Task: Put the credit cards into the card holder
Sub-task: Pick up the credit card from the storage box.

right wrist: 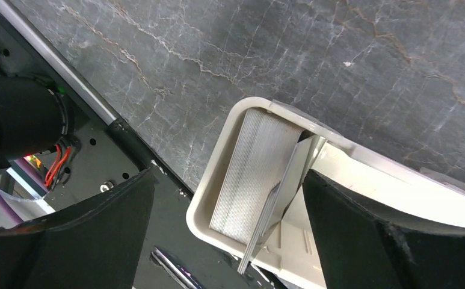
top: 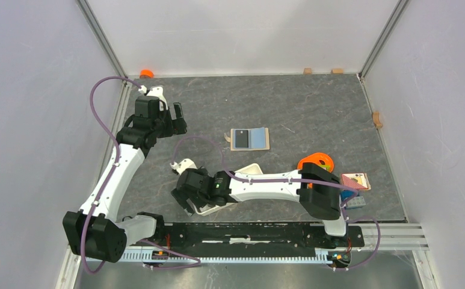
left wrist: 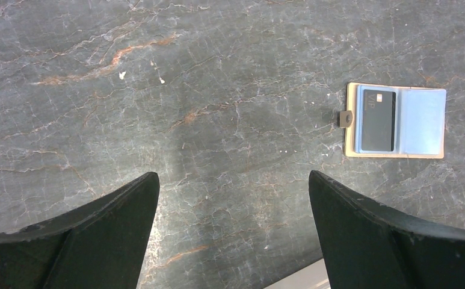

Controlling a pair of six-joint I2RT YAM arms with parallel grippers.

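Both jaws wide — right over white tray | grey marbled table | white walls

I get soft, even light from overhead, bright enough everywhere. The veins of the desk come through sharp. A faint, blurred-edged shadow lies on it just ahead of the left gripper. The black fingers of the right gripper read as near-featureless dark shapes, slightly soft so close to the lens. Left of that gripper the metal rail catches a thin glint. From above, the white walls look bright, and shadows under the arms are weak.
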